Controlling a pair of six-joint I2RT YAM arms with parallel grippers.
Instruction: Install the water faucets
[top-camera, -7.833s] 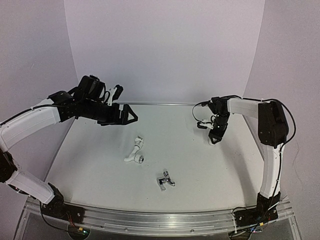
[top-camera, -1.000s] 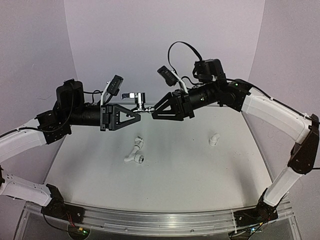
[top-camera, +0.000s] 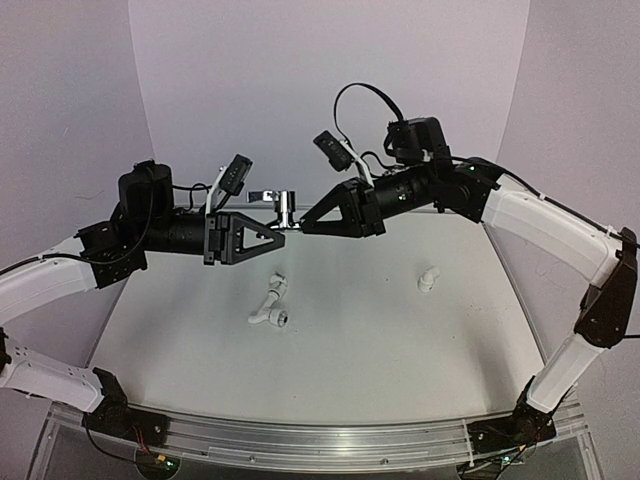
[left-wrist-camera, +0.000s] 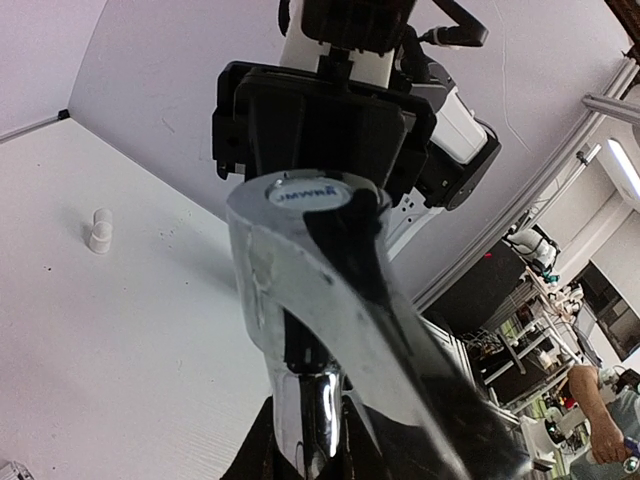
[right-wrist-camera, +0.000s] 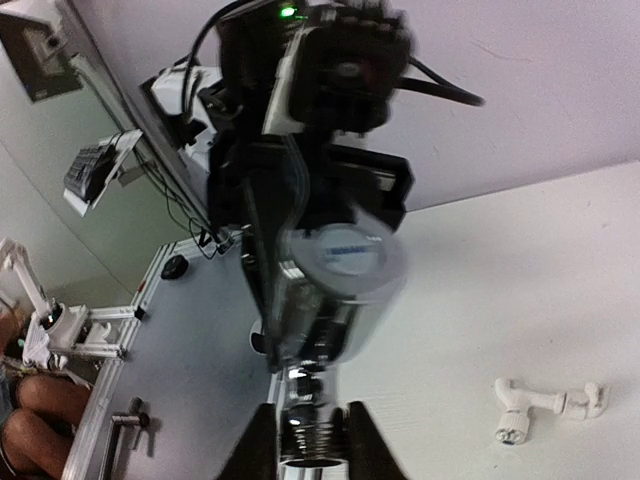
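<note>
I'm holding the tap (top-camera: 284, 208) up over the worktop (top-camera: 360, 340), left tool (top-camera: 275, 231) pinching its chrome body, right tool (top-camera: 302, 226) pinching its threaded stem.

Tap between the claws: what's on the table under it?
Bare table and, nearer the arms, the bent white pipe; the tap touches neither. The left claw hides a patch of table there.

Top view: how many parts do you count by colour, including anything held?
Chrome: 1, the tap
White: 2, the pipe and the elbow
Total: 3
</note>
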